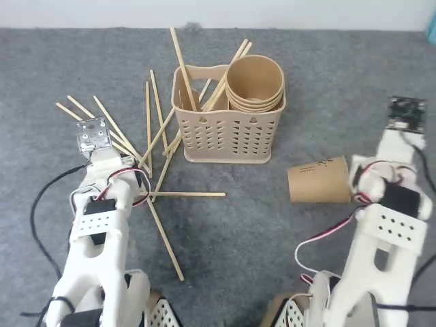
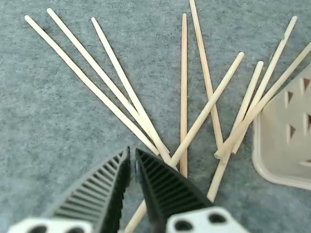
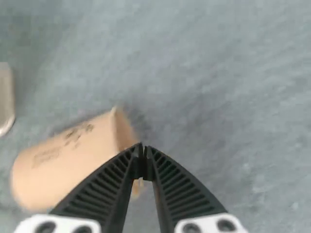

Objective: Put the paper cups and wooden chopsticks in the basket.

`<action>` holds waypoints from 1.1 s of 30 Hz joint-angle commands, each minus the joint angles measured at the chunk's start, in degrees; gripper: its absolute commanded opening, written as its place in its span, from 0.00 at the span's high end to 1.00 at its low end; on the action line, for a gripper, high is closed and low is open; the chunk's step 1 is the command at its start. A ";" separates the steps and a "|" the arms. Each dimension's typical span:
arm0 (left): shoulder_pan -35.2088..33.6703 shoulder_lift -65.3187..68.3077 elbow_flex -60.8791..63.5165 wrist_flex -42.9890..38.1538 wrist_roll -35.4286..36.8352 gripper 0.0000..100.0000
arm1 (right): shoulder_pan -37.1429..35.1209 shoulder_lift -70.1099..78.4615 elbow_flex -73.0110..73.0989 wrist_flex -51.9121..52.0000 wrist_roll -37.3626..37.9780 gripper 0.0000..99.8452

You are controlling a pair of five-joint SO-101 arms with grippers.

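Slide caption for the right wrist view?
Right end effector, shut, at the rim of a paper cup lying sideways on grey carpet.

White plastic left arm, left of the basket, and right arm, right of it, carry black servos, red-white-black cables, perforated plates; fingers are black, ribbed.

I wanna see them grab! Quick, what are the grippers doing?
Left gripper: closed, empty.
Right gripper: closed at the cup; hold unclear.
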 commanded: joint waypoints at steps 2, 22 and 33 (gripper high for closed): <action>-0.44 -0.70 -2.42 -1.32 -0.26 0.99 | 2.24 3.03 0.26 -9.10 1.85 0.99; -0.18 -0.62 -2.51 -1.41 -0.26 0.99 | -12.62 20.18 -0.79 -6.90 1.85 0.99; -0.44 -0.70 -2.51 -1.41 -0.26 0.99 | -42.15 -7.43 -0.35 1.27 1.85 0.99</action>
